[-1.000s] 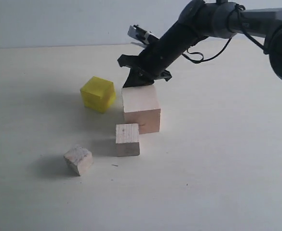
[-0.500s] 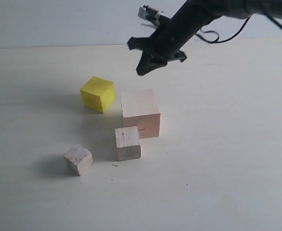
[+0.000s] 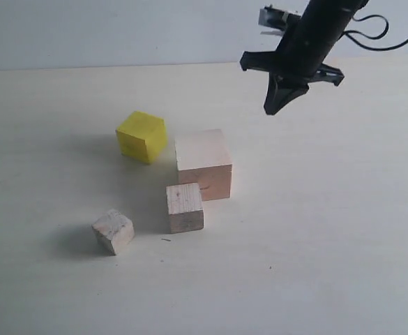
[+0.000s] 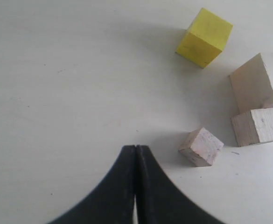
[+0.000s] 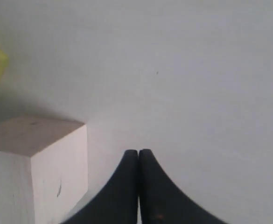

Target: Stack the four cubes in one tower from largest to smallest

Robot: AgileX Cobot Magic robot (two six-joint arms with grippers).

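Our left gripper [image 4: 135, 149] is closed and empty. From lower left to centre, the greyish cube [image 3: 113, 232], yellow cube [image 3: 141, 136], small wood cube [image 3: 185, 207] and large pale cube [image 3: 204, 163] sit unstacked. They look light, rigid and smooth, so we pinch opposite flat sides. At upper right, the right gripper [image 3: 273, 108], closed and empty, has lifted off the large pale cube.

three downward views, shared yellow cube [image 3: 141, 137]
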